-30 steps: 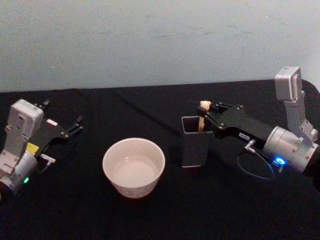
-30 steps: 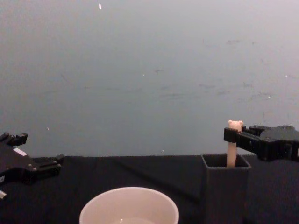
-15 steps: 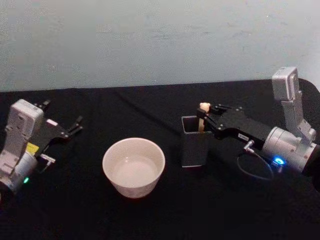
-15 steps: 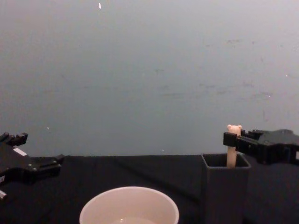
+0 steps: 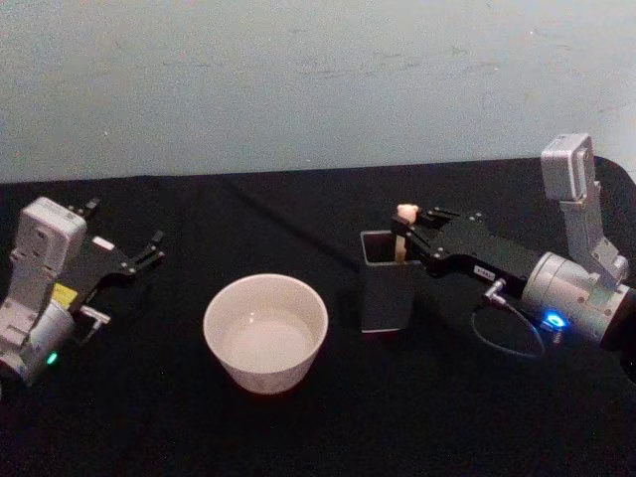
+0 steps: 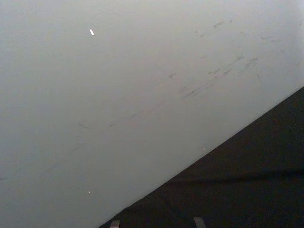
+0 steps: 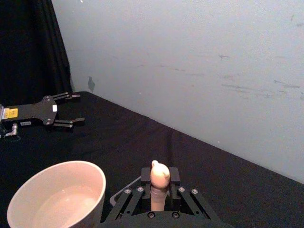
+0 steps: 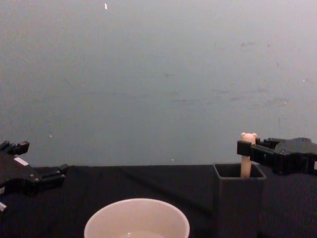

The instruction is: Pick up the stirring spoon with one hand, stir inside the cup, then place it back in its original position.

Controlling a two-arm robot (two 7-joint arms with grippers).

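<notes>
Currently we note right claw [image 5: 408, 235] pinching stirring spoon [image 5: 401, 235] just under bear head, spoon upright in holder [image 5: 383, 295] at 3 o'clock of cup [image 5: 265, 331]. Spoon judged light, stiff, slim; handle smooth, may twist. Left claw [image 5: 151, 248] spread, parked at 9 o'clock.

Right gripper [image 8: 246, 150] and stirring spoon [image 8: 246, 157] slightly lower than before

Both arms have silver-grey wrists and black flat-linked grippers. The left gripper [image 5: 149, 248] carries a yellow label and green light; the right gripper [image 5: 405, 237] has a blue light and looping black cable.
</notes>
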